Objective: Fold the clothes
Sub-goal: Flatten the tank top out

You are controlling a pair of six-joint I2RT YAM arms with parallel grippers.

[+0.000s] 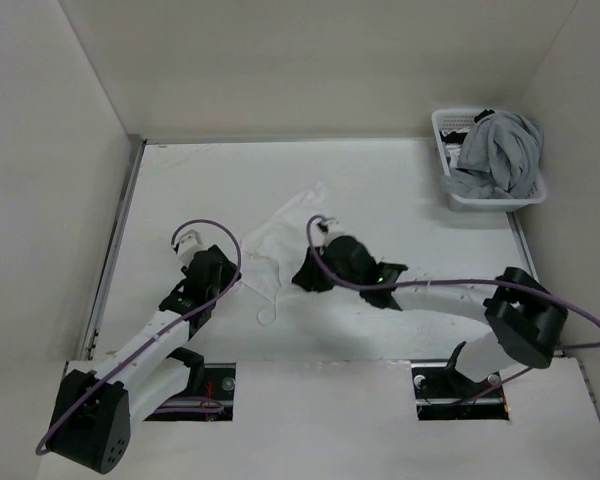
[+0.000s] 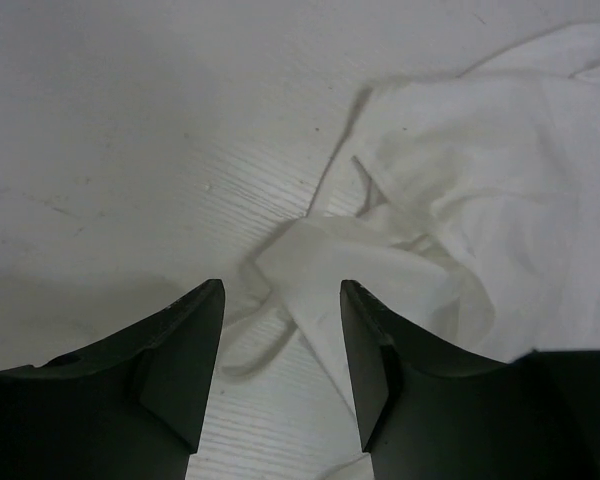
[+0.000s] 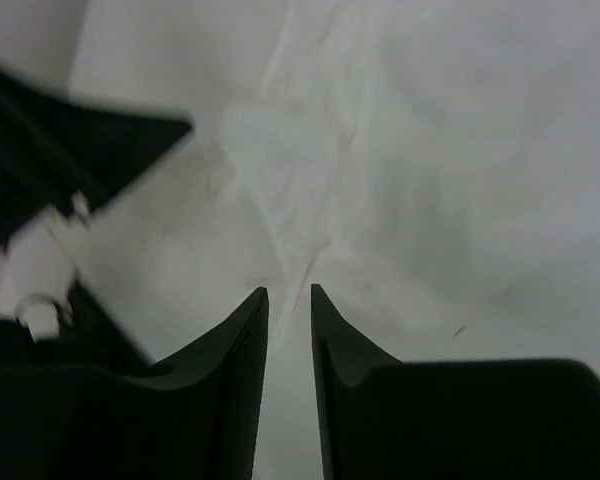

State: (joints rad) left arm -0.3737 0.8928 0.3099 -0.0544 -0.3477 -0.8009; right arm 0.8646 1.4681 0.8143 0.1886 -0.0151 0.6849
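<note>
While both arms reach in from the near edge, we note the clothes (image 1: pixel 280 235), one plain white garment of thin soft fabric, lying crumpled on the white worktop (image 1: pixel 400 210), left of its middle. The left gripper (image 2: pixel 280 290) has its jaws wide, and a rumpled fold of the cloth lies between them. The right gripper (image 3: pixel 290 292) is at the garment's near right side with its jaws narrow, a slim gap showing; that view is blurred. A white slatted plastic basket (image 1: pixel 450 118) holding grey garments (image 1: pixel 500 150) sits at the far right corner.
</note>
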